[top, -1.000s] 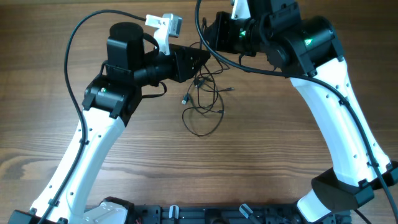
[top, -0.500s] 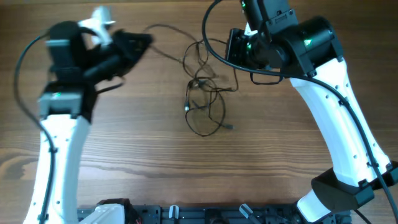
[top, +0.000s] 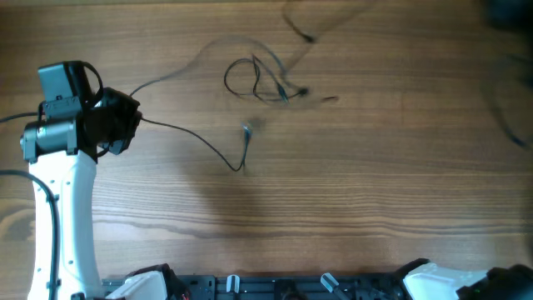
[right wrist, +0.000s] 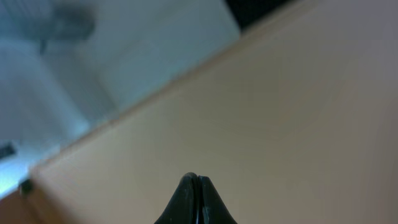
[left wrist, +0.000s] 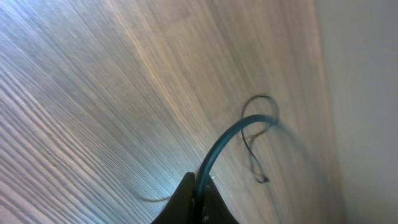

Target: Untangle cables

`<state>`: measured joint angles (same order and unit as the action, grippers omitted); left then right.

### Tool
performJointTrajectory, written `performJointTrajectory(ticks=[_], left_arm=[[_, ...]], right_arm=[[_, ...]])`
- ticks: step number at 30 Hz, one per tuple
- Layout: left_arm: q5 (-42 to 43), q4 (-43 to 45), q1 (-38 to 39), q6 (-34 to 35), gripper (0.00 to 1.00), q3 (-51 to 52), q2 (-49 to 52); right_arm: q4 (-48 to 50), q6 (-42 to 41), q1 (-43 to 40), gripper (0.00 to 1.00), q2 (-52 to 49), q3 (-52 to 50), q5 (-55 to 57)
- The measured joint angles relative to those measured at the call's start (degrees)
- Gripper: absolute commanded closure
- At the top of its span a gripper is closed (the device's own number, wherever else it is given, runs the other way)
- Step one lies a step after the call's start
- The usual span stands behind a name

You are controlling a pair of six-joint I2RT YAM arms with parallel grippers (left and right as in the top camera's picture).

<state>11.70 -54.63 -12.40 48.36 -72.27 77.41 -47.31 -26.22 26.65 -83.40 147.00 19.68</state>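
Since a second ago my left arm swung out to 9 o'clock, dragging one cable (top: pixel 191 137) from the pile; the right arm went off past 1 o'clock, blurred. left gripper (top: pixel 132 119) is clenched on that cable. right gripper (right wrist: pixel 196 182) is pinched shut, nothing visible in it. Remaining cables (top: pixel 258 79) lie looped at 12 o'clock on the table (top: pixel 358 200). I'd say partly done: one strand out, knot left

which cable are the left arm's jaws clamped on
The long single cable stretched from the left gripper to a plug below the looped tangle; the others lie bunched there.
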Motion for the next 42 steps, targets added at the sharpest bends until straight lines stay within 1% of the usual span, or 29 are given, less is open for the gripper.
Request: performJointTrajectory(ticks=[2, 5, 8, 13, 15, 16, 17, 18, 19, 21, 22, 24, 26, 28, 30, 32, 33, 34, 36, 37, 39, 40, 41, 42], left_arm=[[-2.29, -0.44, 0.0, 0.0, 0.96, 0.0, 1.33], [-2.99, -0.31, 0.0, 0.0, 0.96, 0.0, 2.45], [-0.59, 0.9, 0.39, -0.7, 0.96, 0.0, 2.54], [2.97, 1.14, 4.24, -2.51, 0.96, 0.0, 2.54], [5.51, 3.1, 7.91, -5.99, 0.95, 0.02, 2.54], [6.27, 4.96, 9.64, -7.74, 0.76, 0.04, 2.54], [6.97, 6.56, 11.8, -9.81, 0.44, 0.04, 2.54], [7.67, 7.56, 13.99, -13.14, 0.03, 0.04, 2.54], [8.39, 8.28, 16.31, -14.88, 0.0, 0.04, 2.54], [8.61, 9.49, 18.58, -18.4, 0.0, 0.04, 2.54], [9.29, 9.92, 20.2, -20.72, 0.0, 0.04, 2.54], [12.79, 9.9, 20.94, -24.26, 0.0, -0.31, 2.54], [19.39, 9.9, 20.94, -27.71, 0.0, -4.55, 2.54], [22.6, 10.03, 20.94, -28.13, 0.0, -9.57, 2.51], [26.05, 10.67, 20.92, -26.56, 0.0, -14.64, 1.99], [31.82, 12.07, 20.94, -25.07, 0.0, -16.0, 0.98], [33.07, 12.37, 20.94, -23.98, 0.0, -16.0, 0.92], [34.77, 13.51, 20.94, -20.7, 0.0, -16.0, 0.96], [36.04, 16.57, 20.94, -13.81, 0.01, -15.98, 0.96], [36.33, 19.54, 20.94, -8.37, 0.01, -15.98, 0.96], [36.37, 22.38, 20.94, -3.93, 0.02, -15.98, 0.96], [36.15, 22.88, 20.94, -1.99, 0.09, -15.98, 0.94], [35.41, 22.97, 20.94, -1.55, 0.12, -15.98, 0.96], [34.77, 22.8, 20.94, -4.0, 0.12, -15.98, 0.96]], right_arm=[[-1.55, 1.55, -0.09, 0.96, 0.39, 2.12, 4.5], [-5.2, 3.48, -0.09, 0.96, -2.08, 1.92, 8.94], [-6.99, 3.91, -0.09, 0.96, -5.35, 1.53, 10.01], [-10.08, 3.65, -0.09, 0.96, -9.86, 1.46, 10.43], [-11.74, 2.45, -0.11, 0.96, -11.06, 1.42, 9.97], [-12.79, 2.01, -0.15, 0.96, -11.23, 1.42, 8.52], [-13.4, 1.75, -0.15, 0.96, -11.56, 1.44, 6.56], [-15.56, 1.38, -0.15, 0.96, -12.07, 1.44, 1.99], [-16.11, 1.33, -0.15, 0.96, -12.33, 1.42, 0.44], [-18.4, 0.96, -0.15, 0.96, -12.79, 1.42, -4.11], [-19.98, 0.94, -0.15, 0.96, -13.2, 1.42, -8.28], [-23.19, 0.96, -0.15, 0.96, -13.88, 1.44, -14.38], [-25.38, 0.94, -0.15, 0.96, -15.1, 1.42, -19.45], [-26.53, 0.96, -0.15, 0.96, -16.0, 1.42, -23.08], [-27.5, 1.03, -0.15, 0.96, -16.81, 1.42, -27.1], [-29.09, 1.05, -0.15, 0.96, -17.35, 1.42, -31.1], [-30.27, 1.44, -0.13, 0.96, -17.66, 1.44, -32.24], [-32.09, 2.29, -0.15, 0.96, -18.23, 1.44, -33.2], [-34.62, 4.59, -0.15, 0.96, -19.8, 1.44, -35.04], [-35.6, 6.49, -0.15, 0.96, -21.05, 1.42, -36.83], [-37.24, 9.27, -0.13, 0.96, -22.4, 1.38, -40.13], [-37.86, 10.21, -0.15, 0.96, -22.64, 1.33, -41.79], [-38.16, 10.91, -0.13, 0.96, -22.64, 1.33, -43.06], [-38.45, 11.19, -0.13, 0.96, -22.64, 1.33, -43.8]])
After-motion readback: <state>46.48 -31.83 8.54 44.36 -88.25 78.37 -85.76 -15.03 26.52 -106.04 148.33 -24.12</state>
